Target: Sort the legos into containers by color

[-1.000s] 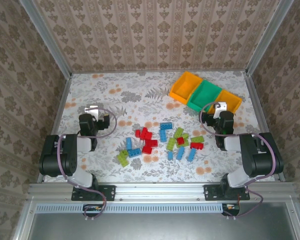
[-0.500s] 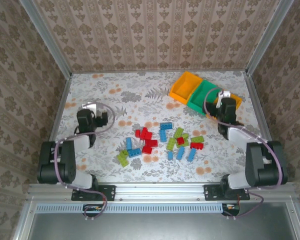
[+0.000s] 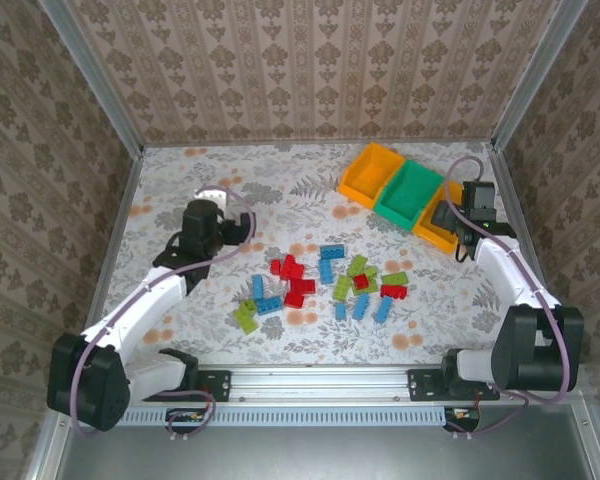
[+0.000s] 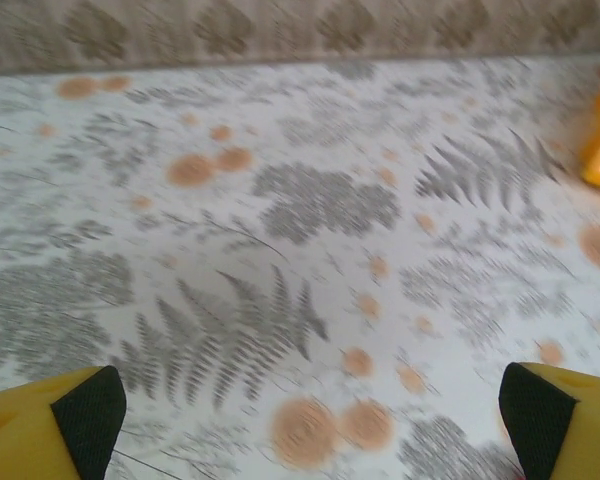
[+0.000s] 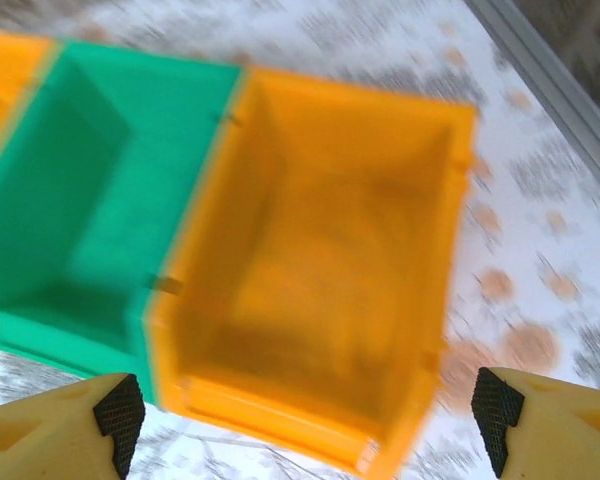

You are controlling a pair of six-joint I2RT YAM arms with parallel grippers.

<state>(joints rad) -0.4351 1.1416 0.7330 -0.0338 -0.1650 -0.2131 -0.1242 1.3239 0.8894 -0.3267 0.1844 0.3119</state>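
Hovering over right-hand orange-yellow plastic bin (image 5: 320, 260): right gripper (image 5: 307, 422), jaws apart, empty; left gripper (image 4: 305, 410) same, above floral tabletop (image 4: 310, 200). Red, blue, lime studded bricks (image 3: 325, 282) heaped mid-table, unsorted. Next, probably: pinching right-hand bin, shifting bin row left.

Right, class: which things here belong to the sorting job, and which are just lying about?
Part of the job:
red bricks
blue bricks
green bricks
row of three bins

Just there:
flowered table cover
patterned walls
metal frame
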